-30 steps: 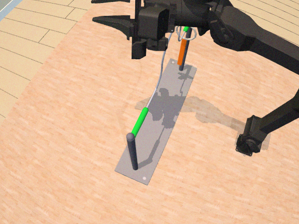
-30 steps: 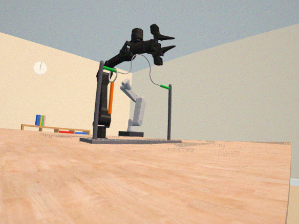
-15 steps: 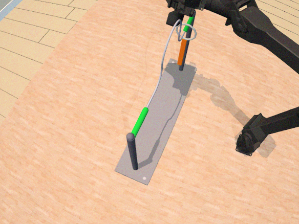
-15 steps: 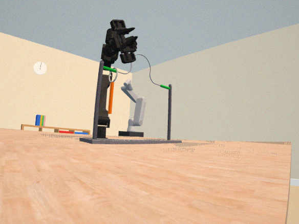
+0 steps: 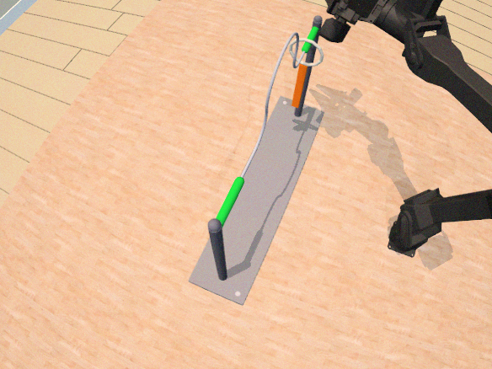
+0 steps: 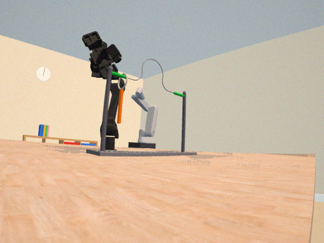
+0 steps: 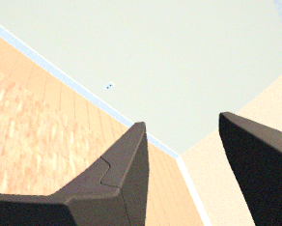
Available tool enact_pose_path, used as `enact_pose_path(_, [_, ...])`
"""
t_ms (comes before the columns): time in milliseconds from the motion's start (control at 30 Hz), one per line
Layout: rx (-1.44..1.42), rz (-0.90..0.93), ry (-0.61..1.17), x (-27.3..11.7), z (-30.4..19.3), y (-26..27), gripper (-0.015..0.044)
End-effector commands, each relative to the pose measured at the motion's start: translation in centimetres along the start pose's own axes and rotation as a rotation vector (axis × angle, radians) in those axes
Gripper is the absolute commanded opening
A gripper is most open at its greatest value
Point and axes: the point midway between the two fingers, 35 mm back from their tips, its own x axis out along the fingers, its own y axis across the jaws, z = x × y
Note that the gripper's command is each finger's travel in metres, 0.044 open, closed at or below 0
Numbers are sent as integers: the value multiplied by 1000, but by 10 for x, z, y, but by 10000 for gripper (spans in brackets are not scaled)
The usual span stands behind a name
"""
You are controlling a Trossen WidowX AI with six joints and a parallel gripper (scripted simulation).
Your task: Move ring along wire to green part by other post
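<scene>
The pale ring (image 5: 322, 56) (image 6: 119, 83) hangs around the inner end of one green part (image 5: 310, 40) (image 6: 117, 75), close to where the grey wire (image 5: 268, 93) (image 6: 162, 75) begins. Its orange handle (image 5: 299, 86) (image 6: 120, 105) points down beside the far post (image 6: 106, 108) of the top view. The other green part (image 5: 230, 200) (image 6: 179, 94) is bare, next to the other post (image 5: 218, 253) (image 6: 183, 122). My gripper (image 7: 183, 127) is partly open with nothing between its fingers. It is raised near the top of the ring's post; the exact gap to the post is unclear.
The grey base plate (image 5: 270, 164) carries both posts and lies on the wooden table (image 5: 126, 227) (image 6: 166, 194). My arm (image 5: 451, 59) reaches in from the right in the top view. A pale robot arm (image 6: 152, 120) and a low shelf (image 6: 52, 138) stand in the background.
</scene>
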Motion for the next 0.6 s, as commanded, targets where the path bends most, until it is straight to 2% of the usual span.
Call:
enact_pose_path(0, [100,48,6,-3,-32,28,160])
enact_pose_path(267, [323,152,-8,-25,-83,91,160])
enact_pose_path(567, [597,259,-17,-70,-117,161,160])
